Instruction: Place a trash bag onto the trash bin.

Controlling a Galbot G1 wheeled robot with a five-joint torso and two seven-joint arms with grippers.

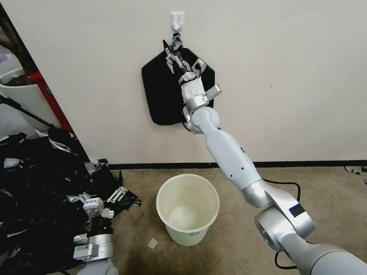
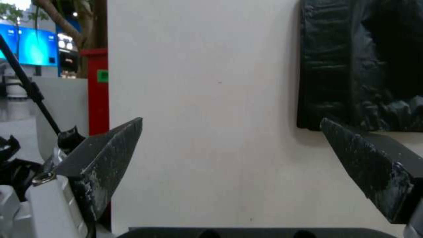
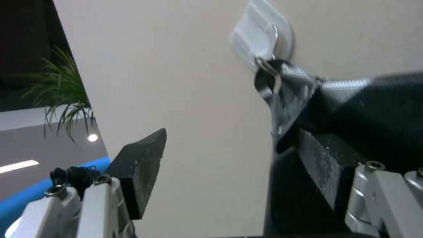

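Pale blue-grey arm shells, silver joints — black cable, dark-padded fingers.

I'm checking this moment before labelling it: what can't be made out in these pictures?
- Head view: the right gripper and its arm hide the middle of the black pack on the wall.
- Head view: the dark mark low on the bin is too small to read.
- Left wrist view: the pack is cut off by the picture's edge.
- Right wrist view: one finger covers the pack's top below the hook.
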